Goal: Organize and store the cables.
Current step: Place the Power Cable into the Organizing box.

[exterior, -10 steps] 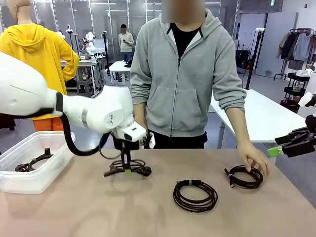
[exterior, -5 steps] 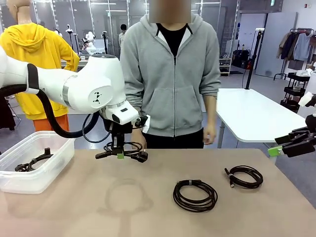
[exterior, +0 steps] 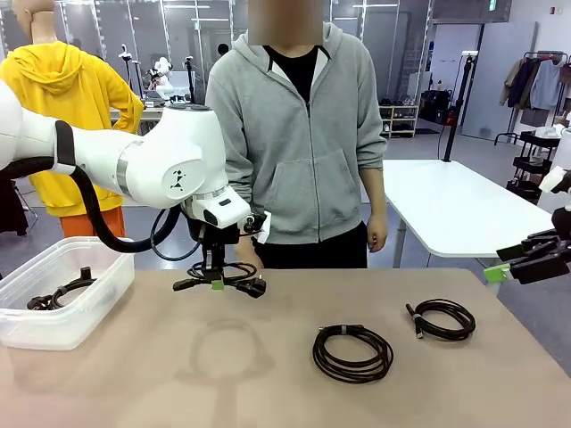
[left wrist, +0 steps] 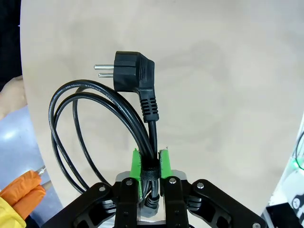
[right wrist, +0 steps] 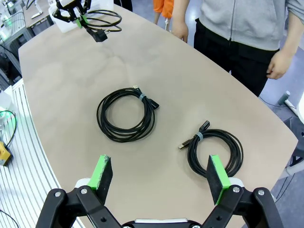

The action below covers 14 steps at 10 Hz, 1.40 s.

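A coiled cable (left wrist: 135,71) is clamped by the left gripper (left wrist: 150,159) and held above the counter (exterior: 134,383); the right gripper (right wrist: 159,164) is spread wide, empty. A clear bin (exterior: 53,332) with one cable (exterior: 62,290) is set at left, two more cables (exterior: 353,374) (exterior: 443,334) at right.

1. On my front feed I see a pale brown, smooth tabletop (exterior: 134,383) with a straight far edge.
2. A clear plastic rectangular tub (exterior: 70,314) sits at the tabletop's left end.
3. A person in a grey zip-up hoodie (exterior: 303,152) and black trousers stands right at the far edge.
4. Behind them, to the right, I make out a long white table (exterior: 464,214), and farther back a rack of hanging clothes (exterior: 542,76).
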Each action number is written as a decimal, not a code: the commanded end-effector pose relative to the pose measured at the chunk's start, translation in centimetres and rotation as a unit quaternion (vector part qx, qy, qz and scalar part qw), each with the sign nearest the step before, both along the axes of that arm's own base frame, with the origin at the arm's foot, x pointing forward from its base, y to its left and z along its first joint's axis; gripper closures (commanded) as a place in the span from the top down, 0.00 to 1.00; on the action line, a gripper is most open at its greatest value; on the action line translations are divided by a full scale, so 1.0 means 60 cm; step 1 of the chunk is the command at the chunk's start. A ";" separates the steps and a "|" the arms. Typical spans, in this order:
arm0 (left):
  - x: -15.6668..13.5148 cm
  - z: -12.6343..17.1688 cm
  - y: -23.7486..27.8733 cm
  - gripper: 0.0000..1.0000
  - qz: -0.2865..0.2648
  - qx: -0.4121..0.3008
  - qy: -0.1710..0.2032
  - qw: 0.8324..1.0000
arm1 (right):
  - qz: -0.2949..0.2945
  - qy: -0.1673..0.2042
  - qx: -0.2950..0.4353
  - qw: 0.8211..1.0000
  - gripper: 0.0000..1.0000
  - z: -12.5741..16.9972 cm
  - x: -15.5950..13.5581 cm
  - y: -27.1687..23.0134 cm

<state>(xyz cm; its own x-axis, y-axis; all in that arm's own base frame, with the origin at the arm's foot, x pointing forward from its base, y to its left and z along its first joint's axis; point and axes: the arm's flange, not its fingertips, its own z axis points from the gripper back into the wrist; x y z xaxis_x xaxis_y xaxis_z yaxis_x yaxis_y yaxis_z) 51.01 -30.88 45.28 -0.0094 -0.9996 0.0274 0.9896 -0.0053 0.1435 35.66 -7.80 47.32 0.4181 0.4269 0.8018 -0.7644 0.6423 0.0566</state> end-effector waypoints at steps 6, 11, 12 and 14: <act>-0.021 0.071 0.313 0.18 -0.119 -0.013 -0.129 0.984 | 0.010 -0.005 -0.002 1.000 1.00 -0.002 -0.005 -0.002; -0.047 0.091 0.579 0.18 -0.088 -0.054 -0.155 0.982 | 0.010 -0.005 -0.002 1.000 1.00 -0.002 -0.005 -0.002; -0.048 0.092 0.620 0.18 -0.076 -0.061 -0.154 0.983 | 0.010 -0.005 -0.002 1.000 1.00 -0.002 -0.005 -0.002; -0.052 0.094 0.673 0.18 -0.044 -0.016 -0.150 0.988 | 0.010 -0.005 -0.002 1.000 1.00 -0.002 -0.005 -0.002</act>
<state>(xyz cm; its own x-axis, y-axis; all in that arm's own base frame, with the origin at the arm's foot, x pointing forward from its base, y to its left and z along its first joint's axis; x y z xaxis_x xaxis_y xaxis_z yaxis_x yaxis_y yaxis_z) 47.41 9.24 50.33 -0.1202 -0.9901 0.0731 0.8941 -0.0760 0.4413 35.66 -7.85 47.33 0.4179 0.4257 0.8026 -0.7641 0.6426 0.0570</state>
